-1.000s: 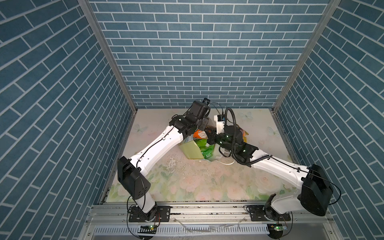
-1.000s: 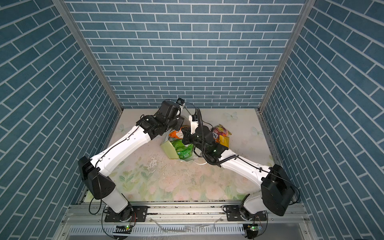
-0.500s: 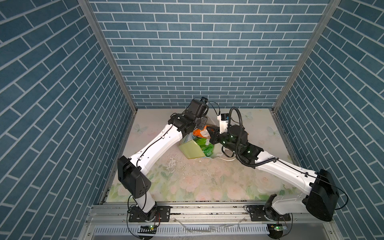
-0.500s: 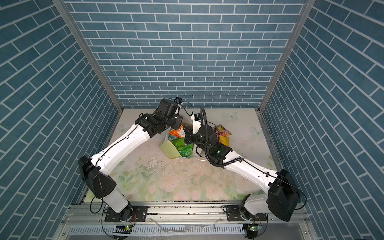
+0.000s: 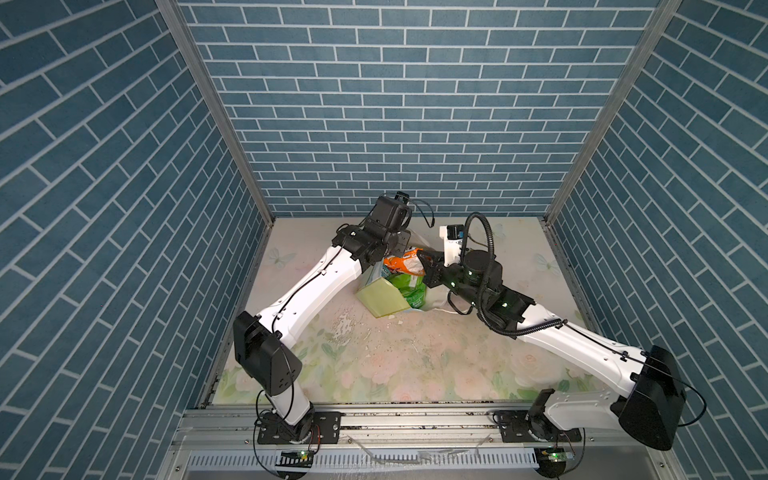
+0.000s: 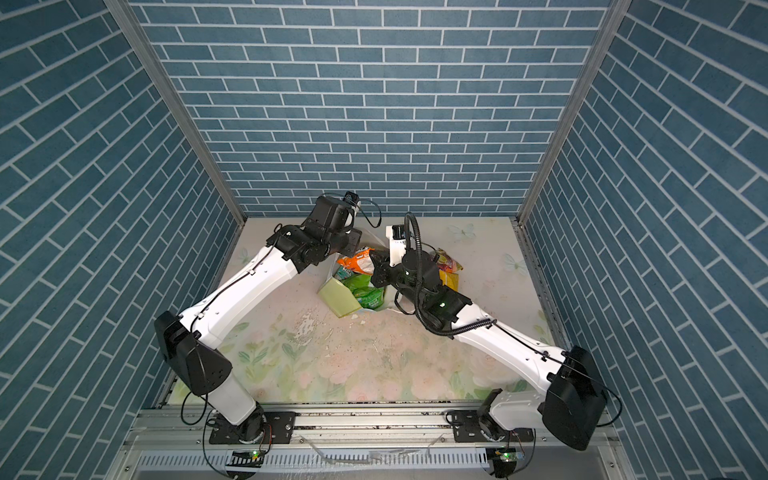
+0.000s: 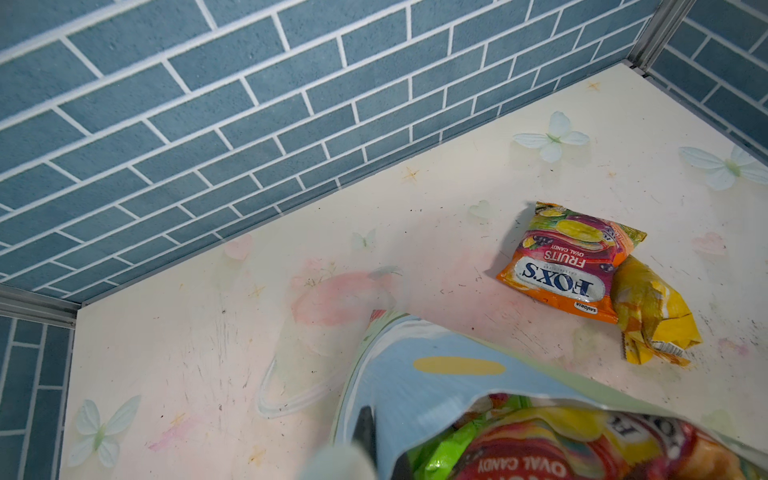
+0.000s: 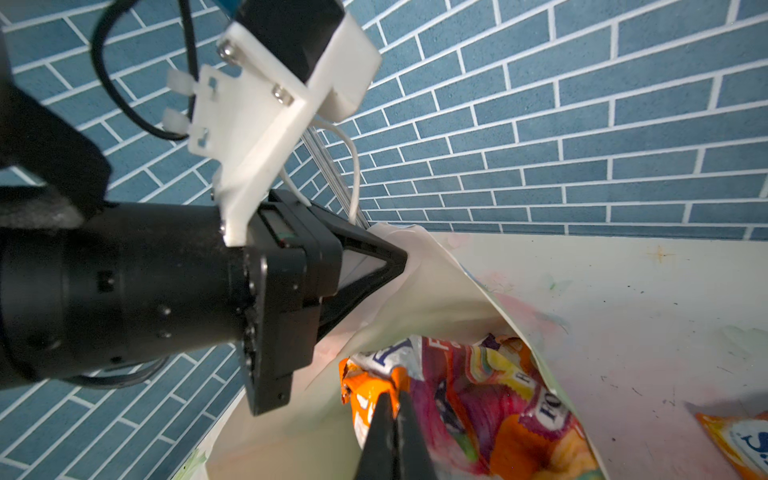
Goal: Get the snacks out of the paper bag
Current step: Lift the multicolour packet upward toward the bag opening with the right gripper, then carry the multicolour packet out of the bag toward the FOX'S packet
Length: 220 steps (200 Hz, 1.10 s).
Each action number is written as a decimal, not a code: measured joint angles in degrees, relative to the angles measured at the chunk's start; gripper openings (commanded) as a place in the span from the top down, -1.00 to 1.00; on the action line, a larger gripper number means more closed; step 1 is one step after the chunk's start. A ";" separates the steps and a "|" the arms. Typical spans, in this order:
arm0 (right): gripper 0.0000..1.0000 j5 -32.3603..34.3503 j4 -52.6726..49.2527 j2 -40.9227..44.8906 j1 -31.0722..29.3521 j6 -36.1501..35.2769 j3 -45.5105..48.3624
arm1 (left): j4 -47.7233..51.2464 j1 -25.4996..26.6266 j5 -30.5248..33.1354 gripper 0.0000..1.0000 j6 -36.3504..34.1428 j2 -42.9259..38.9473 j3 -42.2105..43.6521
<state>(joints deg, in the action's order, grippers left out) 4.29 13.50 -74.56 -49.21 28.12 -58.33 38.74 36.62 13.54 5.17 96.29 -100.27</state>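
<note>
Right hand (image 8: 392,401), clenched on a crinkly orange FOX'S packet (image 5: 402,263), has drawn back slightly, bringing the packet to the mouth of the tall pale-green paper bag (image 5: 380,297). The left hand (image 8: 386,262) keeps pinching the bag's rim. A second FOX'S packet (image 7: 569,266) and a yellow packet (image 7: 652,320) lie beyond the bag on the bench (image 5: 415,361). Others remain inside.

Paper bag (image 5: 380,301), mouth open, holds an orange FOX'S packet (image 5: 401,265) above a green packet (image 5: 409,291); outside, second FOX'S packet (image 7: 561,266) touches yellow packet (image 7: 652,316).
</note>
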 measured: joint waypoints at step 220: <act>1.00 2.93 -11.41 0.33 0.04 -4.68 -14.49 | -3.17 -4.74 -6.08 1.00 1.77 -2.71 4.33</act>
<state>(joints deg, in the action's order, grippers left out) 7.22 2.09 -74.24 -49.17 23.44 -72.82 35.57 31.88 7.46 6.94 93.58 -95.94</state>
